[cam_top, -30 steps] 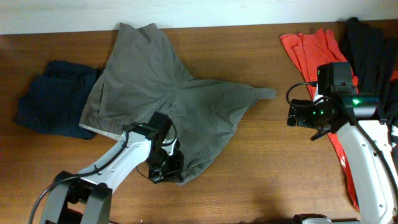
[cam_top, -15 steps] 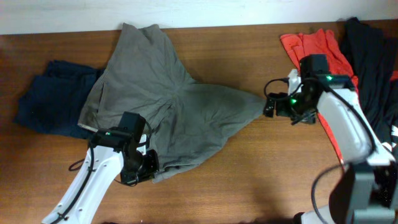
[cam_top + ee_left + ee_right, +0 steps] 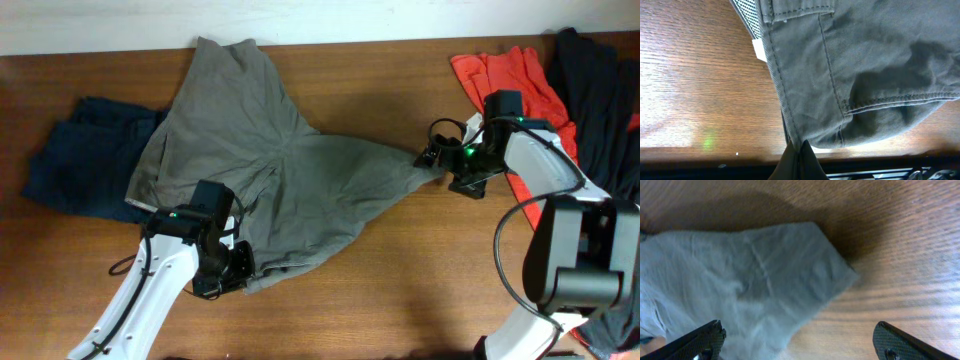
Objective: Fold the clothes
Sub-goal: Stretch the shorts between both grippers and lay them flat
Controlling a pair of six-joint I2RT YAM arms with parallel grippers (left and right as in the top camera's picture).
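Left gripper [image 3: 226, 272]: positioned at the near edge of the shorts [image 3: 270, 170], closest to the robot base. In the left wrist view its fingers [image 3: 797, 162] are pressed together, with a stitched edge of the grey-olive fabric [image 3: 865, 75] pinched between them. A pale patterned lining [image 3: 747, 15] and a small white label [image 3: 760, 50] show further along that edge.

Shorts: spread flat on the wooden table [image 3: 400, 290], one leg pointing to the far edge, the other towards the right arm.

Right gripper [image 3: 432, 158]: located at the tip of that leg. In the right wrist view the jaws stand wide apart and hold nothing; the leg tip [image 3: 755, 275] lies on the table between them. Contact cannot be determined.

Further back: a navy garment [image 3: 85, 165] partly under the shorts at left; an orange-red garment [image 3: 510, 75] and a black garment [image 3: 600, 90] at far right
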